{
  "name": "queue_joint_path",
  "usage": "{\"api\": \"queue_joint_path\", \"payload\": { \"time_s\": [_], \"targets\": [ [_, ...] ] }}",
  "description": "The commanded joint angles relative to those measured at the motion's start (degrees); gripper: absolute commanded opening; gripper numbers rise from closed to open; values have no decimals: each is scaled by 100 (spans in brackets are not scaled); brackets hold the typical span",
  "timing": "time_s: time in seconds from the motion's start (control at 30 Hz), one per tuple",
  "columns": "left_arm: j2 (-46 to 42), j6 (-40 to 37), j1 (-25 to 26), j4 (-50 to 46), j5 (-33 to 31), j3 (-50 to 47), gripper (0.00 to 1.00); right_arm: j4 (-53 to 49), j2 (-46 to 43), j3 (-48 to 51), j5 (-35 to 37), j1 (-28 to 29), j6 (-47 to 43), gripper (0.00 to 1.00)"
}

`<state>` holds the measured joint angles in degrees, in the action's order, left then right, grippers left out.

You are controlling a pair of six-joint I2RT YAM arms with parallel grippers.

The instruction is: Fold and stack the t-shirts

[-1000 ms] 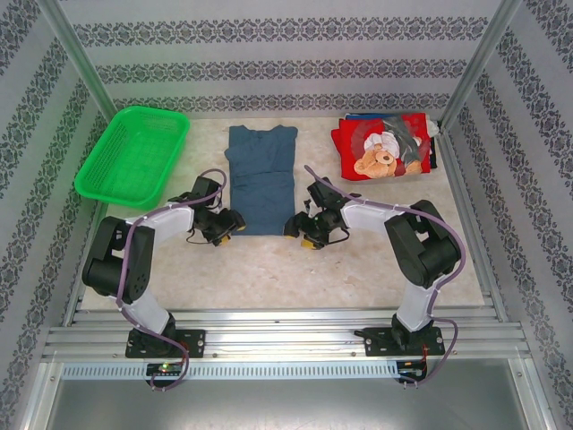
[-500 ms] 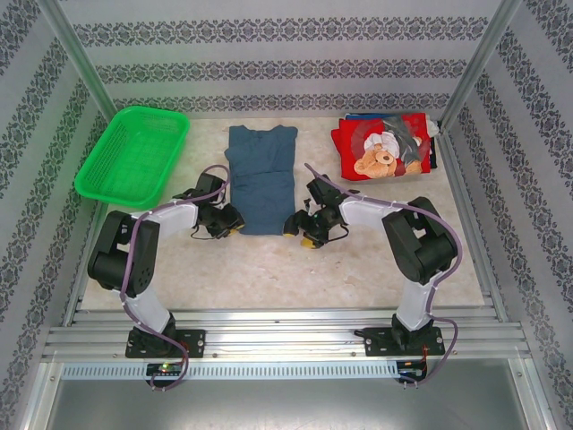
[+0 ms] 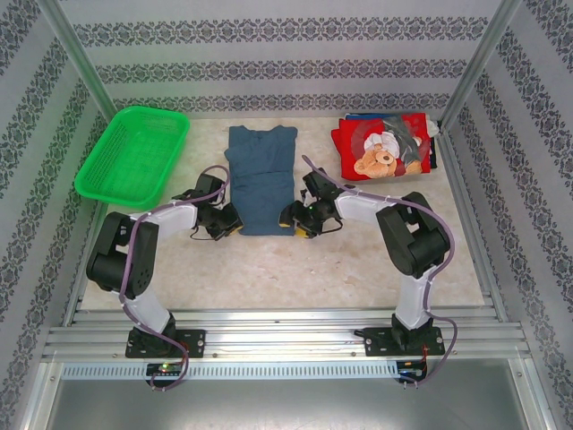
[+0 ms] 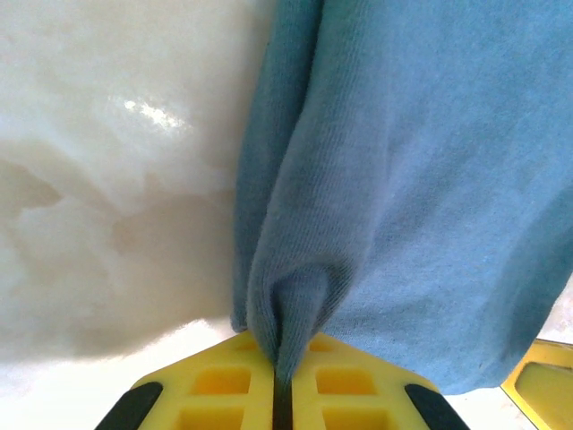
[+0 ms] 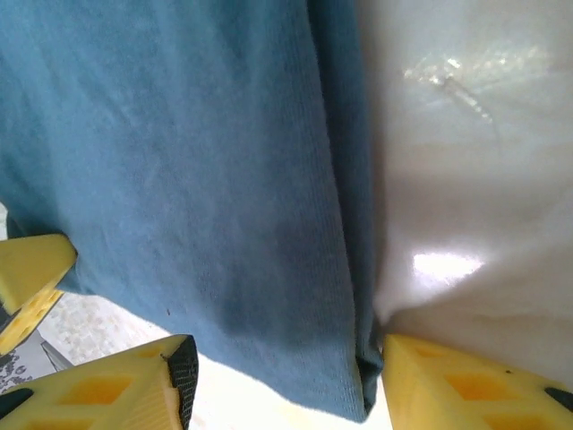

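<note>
Top view: slate-blue tee [image 3: 260, 177] spread flat mid-table, between green basket [image 3: 132, 154] and red teddy-bear shirt [image 3: 380, 148]; left gripper [image 3: 235, 221] and right gripper [image 3: 291, 219] at its near corners.
Left wrist: left gripper [image 4: 283, 394] pinched tight on a fold of the tee's hem.
Right wrist: right gripper [image 5: 286, 363] with jaws apart, straddling the tee's corner edge.

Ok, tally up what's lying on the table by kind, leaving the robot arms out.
blue shirt, spread flat: 1
pile of folded shirts, red one on top: 1
green basket: 1
Total: 3
</note>
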<state>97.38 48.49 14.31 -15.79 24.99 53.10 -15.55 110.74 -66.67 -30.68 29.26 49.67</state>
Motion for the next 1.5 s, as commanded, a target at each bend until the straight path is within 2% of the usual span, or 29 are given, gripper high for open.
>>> {"api": "queue_joint_path", "payload": {
  "time_s": [0.0, 0.1, 0.23, 0.3, 0.33, 0.53, 0.77, 0.93, 1.1, 1.47],
  "targets": [
    [-197, 3, 80, 67, -28, -83, 8, 8, 165, -33, 141, 28, 114, 53],
    [-247, 7, 73, 76, -17, -128, 7, 49, 219, -12, 131, 43, 161, 44],
    [-335, -20, 79, 61, 47, -193, 5, 13, 172, 9, 116, 63, 200, 13],
    [-467, -70, 74, -30, 77, -240, 4, 15, 5, 90, 89, 80, 201, 2],
    [-580, -104, 81, -90, 93, -288, 4, -31, -122, 145, 92, 91, 192, 0],
    [-1591, -565, 125, -1055, -240, -618, 3, -228, -847, 633, 49, 511, 442, 0],
    [-3382, -273, 203, -2050, -316, -1426, 3, -139, -1693, 1237, 368, 1377, 1403, 0],
    [-4227, -44, 204, -2562, -159, -1487, 3, -535, -2173, 1156, 703, 1732, 1616, 0],
    [-4370, -87, 199, -2893, -56, -981, 3, -1003, -2481, 818, 860, 1737, 1554, 0],
    [-3829, -72, 17, -2612, 449, -149, 3, -1550, -2426, -107, 866, 1556, 1204, 0]
  ]
}}
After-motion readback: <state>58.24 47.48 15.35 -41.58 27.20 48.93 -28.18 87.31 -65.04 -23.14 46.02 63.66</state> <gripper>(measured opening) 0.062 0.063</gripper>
